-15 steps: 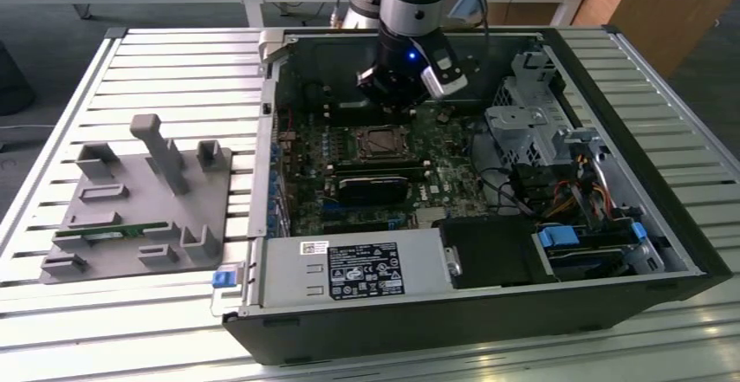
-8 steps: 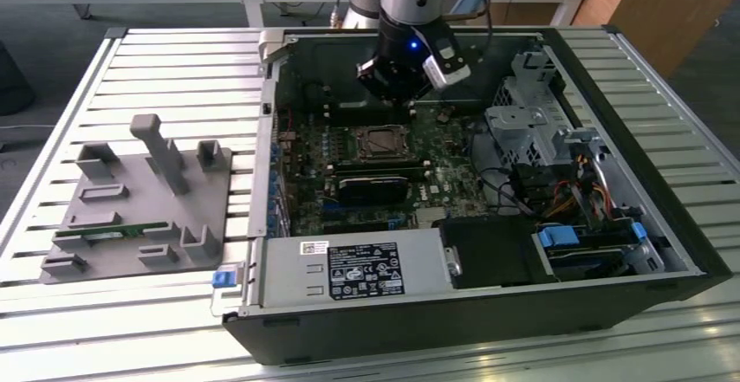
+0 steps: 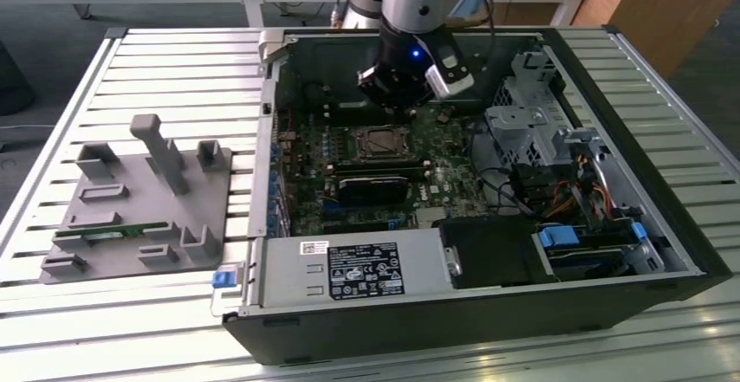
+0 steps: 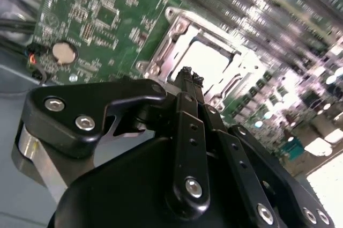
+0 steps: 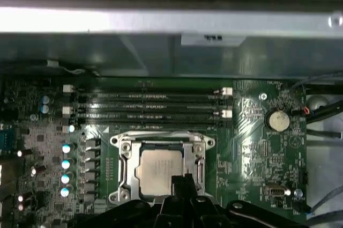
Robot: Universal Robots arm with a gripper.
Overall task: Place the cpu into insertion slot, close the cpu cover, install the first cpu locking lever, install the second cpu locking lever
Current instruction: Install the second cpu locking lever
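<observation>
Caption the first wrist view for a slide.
Gripper with shut fingers poised over the cpu, seated in the insertion slot under the closed cpu cover.

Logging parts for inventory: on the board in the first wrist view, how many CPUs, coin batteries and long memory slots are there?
CPU: 1
Coin battery: 1
Memory slots: 4
Total: 6

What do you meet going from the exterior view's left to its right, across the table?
Grey fixture block → motherboard → insertion slot holding the cpu, with the gripper just behind → drive cage.
</observation>
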